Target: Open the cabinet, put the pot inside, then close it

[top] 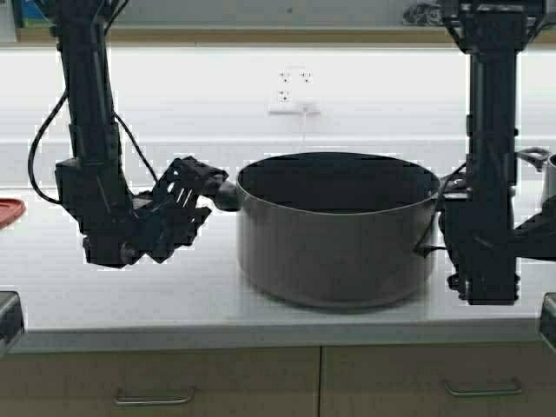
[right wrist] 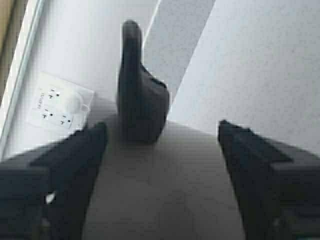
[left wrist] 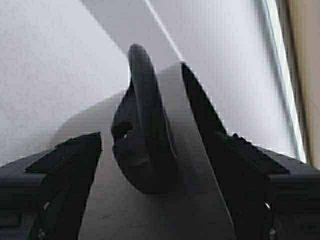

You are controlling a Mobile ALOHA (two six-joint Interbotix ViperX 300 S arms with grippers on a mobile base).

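The large, wide dark-grey metal stockpot (top: 337, 228) stands lidless on the pale white countertop (top: 104, 291), between the two black arms.

The left gripper (top: 211, 189) sits just beside the pot's left black loop handle (top: 224, 193), level with the rim. In the left wrist view its two black fingers (left wrist: 60, 170) are spread apart, one on each side of that loop handle (left wrist: 142, 135), with a visible gap between each finger and the handle, so the handle lies between the jaws without being clamped. The grey pot wall (left wrist: 165, 210) fills the space just ahead of the fingers.

The right gripper (top: 447, 228) is against the pot's right side, hidden in the high view behind the upright black arm. In the right wrist view its fingers (right wrist: 260, 165) are also wide apart, and the right loop handle (right wrist: 139, 95) stands ahead of them, closer to one finger (right wrist: 75, 155) than the other; no finger touches it. Beyond that handle a white wall outlet plate (right wrist: 60, 106) shows on the backsplash.

Off to the left gripper's far side, a flat red lid-like object (top: 9, 210) lies at the counter's edge. Below both grippers run tan wood-look base drawers with slim metal bar handles (top: 155, 400).
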